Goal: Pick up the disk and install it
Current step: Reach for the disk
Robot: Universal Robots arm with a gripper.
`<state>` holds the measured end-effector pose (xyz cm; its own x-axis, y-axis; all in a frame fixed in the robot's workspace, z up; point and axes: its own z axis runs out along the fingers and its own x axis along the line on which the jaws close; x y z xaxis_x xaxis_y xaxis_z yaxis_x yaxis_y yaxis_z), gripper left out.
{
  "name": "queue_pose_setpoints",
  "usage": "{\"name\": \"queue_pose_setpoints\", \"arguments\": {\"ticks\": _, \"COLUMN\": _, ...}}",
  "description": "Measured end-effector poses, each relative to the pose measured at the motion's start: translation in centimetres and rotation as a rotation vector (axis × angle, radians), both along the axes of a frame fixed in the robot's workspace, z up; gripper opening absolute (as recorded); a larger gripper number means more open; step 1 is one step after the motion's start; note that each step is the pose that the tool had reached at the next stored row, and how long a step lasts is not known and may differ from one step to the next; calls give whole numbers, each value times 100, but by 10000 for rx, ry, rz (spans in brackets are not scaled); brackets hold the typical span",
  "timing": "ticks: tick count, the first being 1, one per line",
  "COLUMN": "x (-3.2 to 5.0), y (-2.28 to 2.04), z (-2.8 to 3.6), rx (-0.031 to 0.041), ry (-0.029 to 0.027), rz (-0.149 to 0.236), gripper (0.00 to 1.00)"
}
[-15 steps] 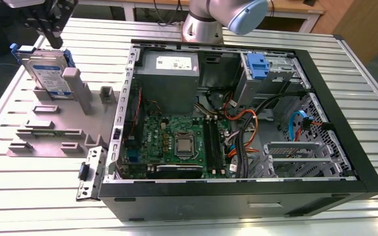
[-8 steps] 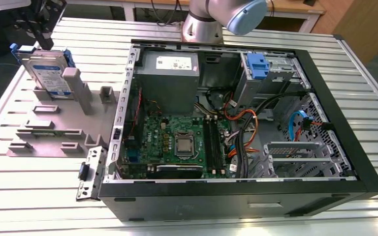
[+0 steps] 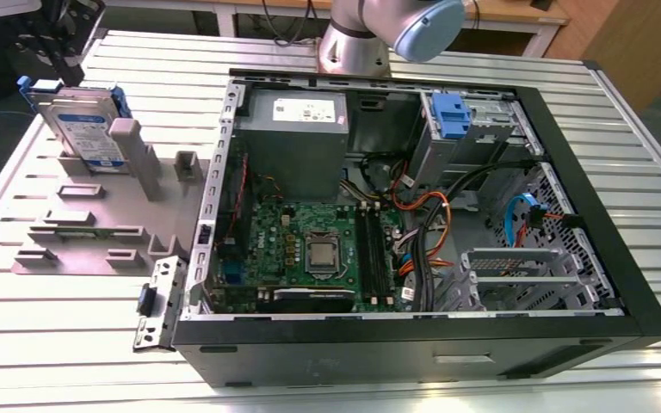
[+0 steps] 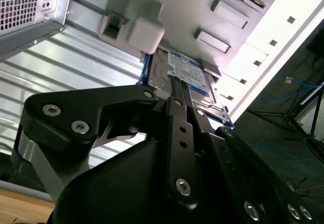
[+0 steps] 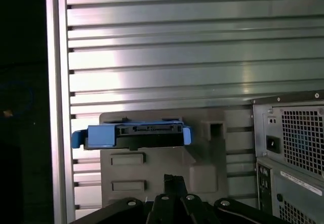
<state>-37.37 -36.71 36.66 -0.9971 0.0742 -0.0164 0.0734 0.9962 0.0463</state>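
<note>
Disk [image 3: 78, 129] stands on edge in the grey fixture [image 3: 101, 211] on the desk [image 3: 423, 52], at 10 o'clock from the open computer case [image 3: 423, 348]. The end effector [image 5: 174, 179] is near the disk and apart from it; it is clenched on nothing. Risk: an off-centre descent strikes the blue carrier or jams the disk in its slot.

The disk [image 3: 82, 129] stands upright on its edge in a slot of a grey fixture [image 3: 135, 215] at the exterior view's left, well apart from the open computer case [image 3: 423, 331]. It is a silver drive with a white-and-blue label and a blue carrier frame. In the first wrist view the disk [image 5: 132, 135] shows edge-on and seems level.
</note>
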Motion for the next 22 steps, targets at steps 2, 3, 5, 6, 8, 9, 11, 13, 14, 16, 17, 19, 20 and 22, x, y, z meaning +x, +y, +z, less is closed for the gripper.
{"name": "queue_pose_setpoints", "arguments": {"ticks": 2, "x": -55, "y": 24, "z": -13, "rx": 6, "ry": 0, "rz": -2, "gripper": 11}}
{"name": "queue_pose_setpoints", "arguments": {"ticks": 3, "x": -87, "y": 37, "z": -20, "rx": 7, "ry": 0, "rz": -2, "gripper": 11}}
{"name": "queue_pose_setpoints", "arguments": {"ticks": 5, "x": -159, "y": 60, "z": -35, "rx": 8, "ry": 0, "rz": 0, "gripper": 11}}
{"name": "queue_pose_setpoints", "arguments": {"ticks": 6, "x": -196, "y": 69, "z": -43, "rx": 8, "ry": 0, "rz": 0, "gripper": 11}}
{"name": "queue_pose_setpoints", "arguments": {"ticks": 8, "x": -270, "y": 84, "z": -60, "rx": 8, "ry": 0, "rz": -2, "gripper": 11}}
{"name": "queue_pose_setpoints", "arguments": {"ticks": 9, "x": -306, "y": 90, "z": -69, "rx": 8, "ry": -1, "rz": -1, "gripper": 11}}
{"name": "queue_pose_setpoints", "arguments": {"ticks": 11, "x": -381, "y": 111, "z": -85, "rx": 8, "ry": 0, "rz": 0, "gripper": 11}}
{"name": "queue_pose_setpoints", "arguments": {"ticks": 13, "x": -452, "y": 141, "z": -105, "rx": 8, "ry": 0, "rz": -1, "gripper": 11}}
{"name": "queue_pose_setpoints", "arguments": {"ticks": 14, "x": -485, "y": 153, "z": -113, "rx": 8, "ry": -1, "rz": -1, "gripper": 11}}
{"name": "queue_pose_setpoints", "arguments": {"ticks": 16, "x": -543, "y": 176, "z": -128, "rx": 8, "ry": -1, "rz": -1, "gripper": 11}}
{"name": "queue_pose_setpoints", "arguments": {"ticks": 17, "x": -562, "y": 188, "z": -135, "rx": 9, "ry": -1, "rz": -1, "gripper": 11}}
{"name": "queue_pose_setpoints", "arguments": {"ticks": 19, "x": -571, "y": 216, "z": -146, "rx": 8, "ry": 5, "rz": -1, "gripper": 11}}
{"name": "queue_pose_setpoints", "arguments": {"ticks": 20, "x": -571, "y": 231, "z": -152, "rx": 9, "ry": 4, "rz": 0, "gripper": 11}}
{"name": "queue_pose_setpoints", "arguments": {"ticks": 22, "x": -571, "y": 264, "z": -158, "rx": 8, "ry": 5, "rz": 0, "gripper": 11}}
